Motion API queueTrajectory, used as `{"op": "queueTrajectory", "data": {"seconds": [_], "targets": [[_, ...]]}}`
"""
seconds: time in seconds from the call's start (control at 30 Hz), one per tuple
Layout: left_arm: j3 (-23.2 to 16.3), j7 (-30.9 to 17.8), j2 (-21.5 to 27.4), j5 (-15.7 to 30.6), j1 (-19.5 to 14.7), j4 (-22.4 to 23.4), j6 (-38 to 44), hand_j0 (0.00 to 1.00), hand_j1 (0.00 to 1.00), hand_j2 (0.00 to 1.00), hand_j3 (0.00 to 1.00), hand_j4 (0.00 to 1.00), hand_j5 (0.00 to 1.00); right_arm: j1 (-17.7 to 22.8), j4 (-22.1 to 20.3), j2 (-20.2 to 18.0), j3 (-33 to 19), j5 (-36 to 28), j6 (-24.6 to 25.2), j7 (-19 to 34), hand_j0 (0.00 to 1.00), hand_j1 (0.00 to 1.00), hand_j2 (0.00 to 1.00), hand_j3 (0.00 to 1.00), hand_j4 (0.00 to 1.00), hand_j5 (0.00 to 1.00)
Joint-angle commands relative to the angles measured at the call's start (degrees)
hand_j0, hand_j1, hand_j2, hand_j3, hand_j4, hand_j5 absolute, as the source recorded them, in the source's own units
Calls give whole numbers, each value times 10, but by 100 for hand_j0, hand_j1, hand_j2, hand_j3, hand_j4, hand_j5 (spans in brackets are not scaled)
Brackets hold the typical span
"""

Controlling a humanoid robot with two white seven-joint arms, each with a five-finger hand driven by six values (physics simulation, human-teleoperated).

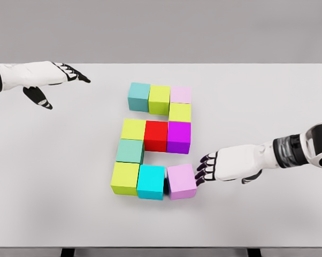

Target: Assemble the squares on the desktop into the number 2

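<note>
Table top, pale grey and flat [54,176], carries eleven coloured cubes forming a 2 at centre [155,140]. Right hand [214,167] sets curled fingertips against the lilac bottom-right cube [181,181], gripping nothing. Left hand [48,80] hovers far left, fingers spread, empty.

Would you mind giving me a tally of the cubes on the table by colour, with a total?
Yellow-green cubes: 4
Teal cubes: 2
Pale pink or lilac cubes: 2
Red cube: 1
Magenta-purple cube: 1
Cyan cube: 1
Total: 11
</note>
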Motion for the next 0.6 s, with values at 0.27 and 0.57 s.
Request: {"op": "queueTrajectory", "data": {"seconds": [0.27, 0.57], "targets": [[1, 0, 0, 3, 1, 0, 1, 100, 100, 100, 100, 100, 100, 0, 0, 5, 17, -6, 1, 0, 100, 100, 100, 100, 100, 100], [1, 0, -1, 3, 1, -1, 1, 100, 100, 100, 100, 100, 100, -1, -1, 6, 20, -6, 1, 0, 100, 100, 100, 100, 100, 100]]}}
